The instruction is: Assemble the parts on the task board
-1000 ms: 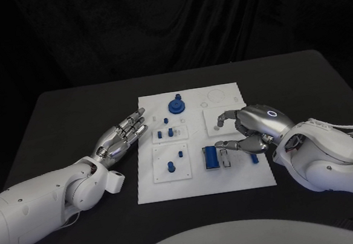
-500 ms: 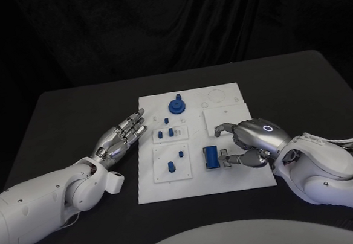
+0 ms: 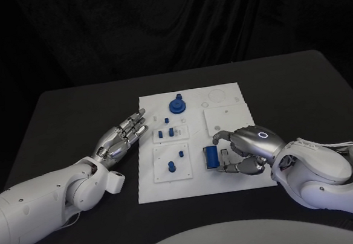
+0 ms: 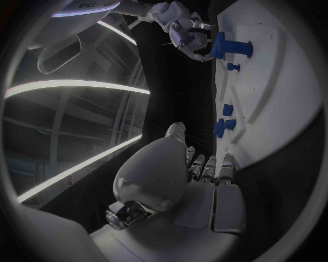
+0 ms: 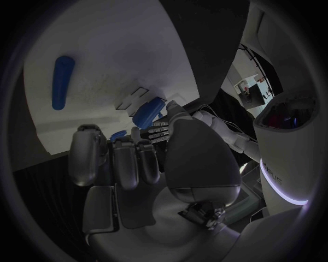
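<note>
Currently | right hand point(image 3: 246, 149) is curled over task board point(image 3: 237, 182) near edge, beside blue cylinder point(image 3: 210, 156); grip cannot be told | left hand point(image 3: 122, 136) is spread flat, holding nothing, beside board

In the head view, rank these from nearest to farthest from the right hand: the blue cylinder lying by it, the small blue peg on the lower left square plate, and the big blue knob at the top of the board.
From the right hand:
1. Blue cylinder, right beside the fingers, toward the board's middle.
2. Small blue peg, on the lower left square plate, past the cylinder.
3. Big blue knob, near the board's far edge.
</note>
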Tool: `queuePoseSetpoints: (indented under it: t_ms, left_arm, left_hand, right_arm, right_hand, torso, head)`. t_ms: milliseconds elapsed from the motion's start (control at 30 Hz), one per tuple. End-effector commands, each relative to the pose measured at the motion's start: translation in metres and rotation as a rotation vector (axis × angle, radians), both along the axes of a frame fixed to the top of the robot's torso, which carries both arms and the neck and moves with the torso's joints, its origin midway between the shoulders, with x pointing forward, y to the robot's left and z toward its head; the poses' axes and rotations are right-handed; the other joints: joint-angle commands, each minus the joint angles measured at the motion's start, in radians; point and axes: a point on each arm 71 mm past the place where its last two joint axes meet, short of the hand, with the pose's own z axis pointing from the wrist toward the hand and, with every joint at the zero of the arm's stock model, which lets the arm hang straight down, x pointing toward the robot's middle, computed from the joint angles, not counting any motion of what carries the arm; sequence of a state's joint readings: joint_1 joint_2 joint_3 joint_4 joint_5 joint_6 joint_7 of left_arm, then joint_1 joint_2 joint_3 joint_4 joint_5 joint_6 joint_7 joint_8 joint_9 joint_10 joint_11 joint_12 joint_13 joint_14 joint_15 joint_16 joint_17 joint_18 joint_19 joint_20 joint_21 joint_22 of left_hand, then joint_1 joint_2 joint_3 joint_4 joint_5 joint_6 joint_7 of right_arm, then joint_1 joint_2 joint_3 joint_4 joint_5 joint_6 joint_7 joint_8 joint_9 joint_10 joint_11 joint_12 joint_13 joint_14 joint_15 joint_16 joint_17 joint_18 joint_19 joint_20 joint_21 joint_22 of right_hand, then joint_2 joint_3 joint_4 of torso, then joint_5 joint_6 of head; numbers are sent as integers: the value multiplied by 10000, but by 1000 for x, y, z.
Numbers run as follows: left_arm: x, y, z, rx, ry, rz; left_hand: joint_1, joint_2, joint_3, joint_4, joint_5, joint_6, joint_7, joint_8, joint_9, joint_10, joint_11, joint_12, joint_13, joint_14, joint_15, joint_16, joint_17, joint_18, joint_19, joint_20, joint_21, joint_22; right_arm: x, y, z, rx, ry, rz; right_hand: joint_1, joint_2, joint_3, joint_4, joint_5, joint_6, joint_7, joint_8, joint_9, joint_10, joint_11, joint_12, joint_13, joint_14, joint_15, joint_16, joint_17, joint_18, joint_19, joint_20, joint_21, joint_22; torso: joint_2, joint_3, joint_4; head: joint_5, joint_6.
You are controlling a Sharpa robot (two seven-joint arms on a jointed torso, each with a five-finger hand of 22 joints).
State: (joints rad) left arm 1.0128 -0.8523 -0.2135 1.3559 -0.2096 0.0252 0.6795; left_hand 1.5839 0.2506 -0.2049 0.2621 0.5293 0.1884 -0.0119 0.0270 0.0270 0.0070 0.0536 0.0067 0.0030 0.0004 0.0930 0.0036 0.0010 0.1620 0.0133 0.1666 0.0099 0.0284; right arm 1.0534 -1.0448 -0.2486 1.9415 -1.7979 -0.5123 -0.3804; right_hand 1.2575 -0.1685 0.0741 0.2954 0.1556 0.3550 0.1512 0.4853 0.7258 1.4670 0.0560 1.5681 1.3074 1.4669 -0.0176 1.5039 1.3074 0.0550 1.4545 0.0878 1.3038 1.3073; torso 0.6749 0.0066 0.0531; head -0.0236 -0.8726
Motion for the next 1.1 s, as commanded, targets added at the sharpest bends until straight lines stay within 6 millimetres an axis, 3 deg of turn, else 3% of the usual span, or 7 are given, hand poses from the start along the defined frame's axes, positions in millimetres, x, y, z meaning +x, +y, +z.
queuePoseSetpoints:
  t_ms: [33, 100, 167, 367, 733, 900, 1100]
  left_arm:
    - [-1, -2, 3, -427, -391, -79]
    - [-1, -2, 3, -428, -385, -85]
    - [-1, -2, 3, -427, -380, -87]
    - [-1, -2, 3, -423, -374, -84]
    - [-2, -1, 3, -434, -356, -101]
    - [-2, -2, 3, -475, -374, -121]
    - [-2, -2, 3, -491, -368, -142]
  left_hand:
    - [86, -17, 78, 7, -6, 6, 110, 16, 4, -12, 29, -49, -12, -4, 64, -36, -10, -155, 5, 86, 11, 10]
    - [86, -17, 78, 7, -6, 6, 110, 16, 4, -12, 29, -49, -12, -4, 64, -36, -10, -155, 5, 86, 11, 10]
    - [86, -17, 78, 7, -6, 6, 110, 16, 4, -12, 29, -49, -12, -4, 64, -36, -10, -155, 5, 86, 11, 10]
    - [82, -16, 81, 10, -9, 14, 123, 17, 5, -9, 28, -48, -11, -4, 64, -36, -10, -155, 4, 87, 10, 7]
    - [82, -16, 81, 10, -9, 14, 123, 17, 5, -9, 28, -48, -11, -4, 64, -36, -10, -155, 4, 87, 10, 7]
    - [69, -12, 102, 19, 6, 76, 206, 31, 14, 0, 54, -45, -8, -4, 49, -36, -10, -146, 5, 85, 11, 8]
    - [69, -12, 102, 19, 6, 76, 206, 31, 14, 0, 54, -45, -8, -4, 49, -36, -10, -146, 5, 85, 11, 8]
  right_arm:
    - [0, 0, -4, -400, 187, -98]
    - [0, 1, -5, -444, 223, -113]
    - [1, 1, -6, -476, 245, -124]
    - [3, 4, -9, -642, 342, -128]
    - [6, 6, -10, -595, 191, -168]
    - [7, 8, -11, -718, 142, -168]
    - [7, 11, -10, -645, 48, -123]
  right_hand:
    - [-183, -33, -80, 9, -224, -28, 21, 103, -80, 1038, 88, 27, 2634, 640, 73, 43, 921, 73, 19, 53, 37, 1794]
    - [-183, -33, -80, 9, -224, -28, 21, 103, -80, 1038, 88, 27, 2634, 640, 73, 43, 921, 73, 19, 53, 37, 1794]
    - [-573, -134, -186, 20, -514, 2, 21, 256, -166, 1038, 110, 27, 2634, 632, 86, 31, 890, 81, 7, 70, 1, 1783]
    - [-638, -32, -91, 4, -496, 94, 18, 436, -239, 1038, 116, 27, 2634, 623, 99, 19, 860, 96, -18, 83, -61, 1763]
    - [-199, 391, 225, -76, 653, 52, 3, 808, -647, 1038, 87, 27, 2634, 580, 80, -44, 717, 138, -92, 79, -246, 1709]
    - [-114, 447, 256, -96, 817, 29, -1, 872, -737, 1038, 81, 27, 2634, 567, 75, -64, 672, 145, -106, 75, -281, 1699]
    - [19, 632, 304, -129, 1276, 229, -47, 1164, -945, 1038, 27, 27, 2634, 577, 36, -50, 715, 149, -108, 49, -304, 1696]
  torso:
    - [13, -3, 10]
    - [16, -6, 11]
    - [16, -9, 11]
    - [10, -4, -3]
    - [4, -1, 2]
    - [2, -4, -6]
    - [1, -3, 3]
  head:
    - [43, 0]
    - [47, 0]
    - [45, 0]
    - [50, 0]
    - [42, 0]
    - [58, 0]
    - [46, 0]
